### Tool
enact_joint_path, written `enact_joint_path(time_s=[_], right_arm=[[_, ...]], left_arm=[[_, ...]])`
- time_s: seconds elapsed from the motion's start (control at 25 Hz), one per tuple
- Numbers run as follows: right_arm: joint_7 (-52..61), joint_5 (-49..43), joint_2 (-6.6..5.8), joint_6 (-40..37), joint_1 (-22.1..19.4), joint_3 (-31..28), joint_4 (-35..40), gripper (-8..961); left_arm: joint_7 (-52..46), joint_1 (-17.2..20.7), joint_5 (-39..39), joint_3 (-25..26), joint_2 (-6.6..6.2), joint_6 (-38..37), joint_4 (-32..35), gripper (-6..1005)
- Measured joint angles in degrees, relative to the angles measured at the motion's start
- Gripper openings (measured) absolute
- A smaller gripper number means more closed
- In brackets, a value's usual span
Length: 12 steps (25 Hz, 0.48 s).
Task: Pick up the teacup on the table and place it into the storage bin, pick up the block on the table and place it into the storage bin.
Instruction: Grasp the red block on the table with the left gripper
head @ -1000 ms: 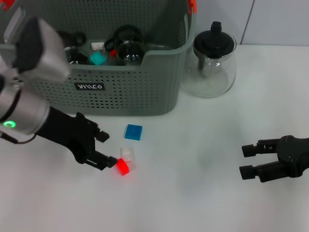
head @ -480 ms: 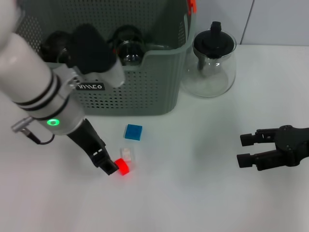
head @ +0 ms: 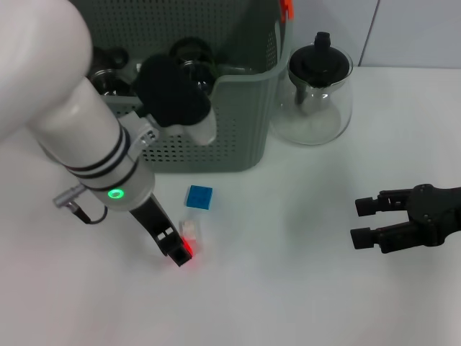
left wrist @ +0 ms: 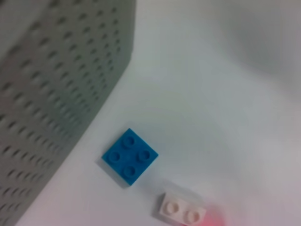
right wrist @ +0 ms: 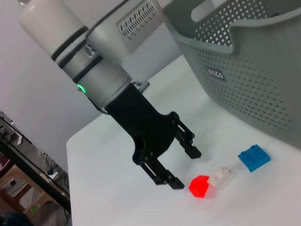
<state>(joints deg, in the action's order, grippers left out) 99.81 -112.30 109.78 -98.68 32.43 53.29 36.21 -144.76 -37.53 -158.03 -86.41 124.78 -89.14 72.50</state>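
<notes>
The left gripper (right wrist: 181,165) is positioned low over the table (head: 288,288), in front of the storage bin (head: 216,137); its fingers (right wrist: 192,149) are seen spread apart in the right wrist view, with nothing held between them. A red block (right wrist: 199,185) lies on the table just beside the fingertips, and no contact with it can be confirmed. A small white block (left wrist: 182,211) lies against the red one, and a blue four-stud block (left wrist: 129,155) is set apart from both, nearer the bin's perforated front wall. In the head view the red block is largely hidden by the gripper, only a sliver being visible. Several dark-rimmed glass items (head: 189,52) are seen inside the bin, but a teacup cannot be made out with certainty. A glass teapot (head: 315,94) with a black lid stands on the table just beside the bin, on the robot's right. The right gripper (head: 366,221) is held above the table well to the right, its fingers parted and empty.
</notes>
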Motion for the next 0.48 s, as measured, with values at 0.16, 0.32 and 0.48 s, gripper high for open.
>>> enact_joint_path(time_s=[0.16, 0.32, 0.48], right_arm=[[-0.4, 0.0, 0.00, 0.0, -0.2, 0.0, -0.1, 943], [-0.6, 0.0, 0.00, 0.0, -0.5, 0.0, -0.3, 944], [-0.6, 0.0, 0.00, 0.0, -0.6, 0.0, -0.3, 944]], left_arm=[[-1.4, -0.5, 0.2, -2.5, 0.02, 1.5, -1.7, 703], [-2.2, -0.7, 0.3, -3.7, 0.03, 3.3, -2.8, 703], [-2.7, -1.0, 0.4, -4.7, 0.03, 5.1, -4.5, 702]])
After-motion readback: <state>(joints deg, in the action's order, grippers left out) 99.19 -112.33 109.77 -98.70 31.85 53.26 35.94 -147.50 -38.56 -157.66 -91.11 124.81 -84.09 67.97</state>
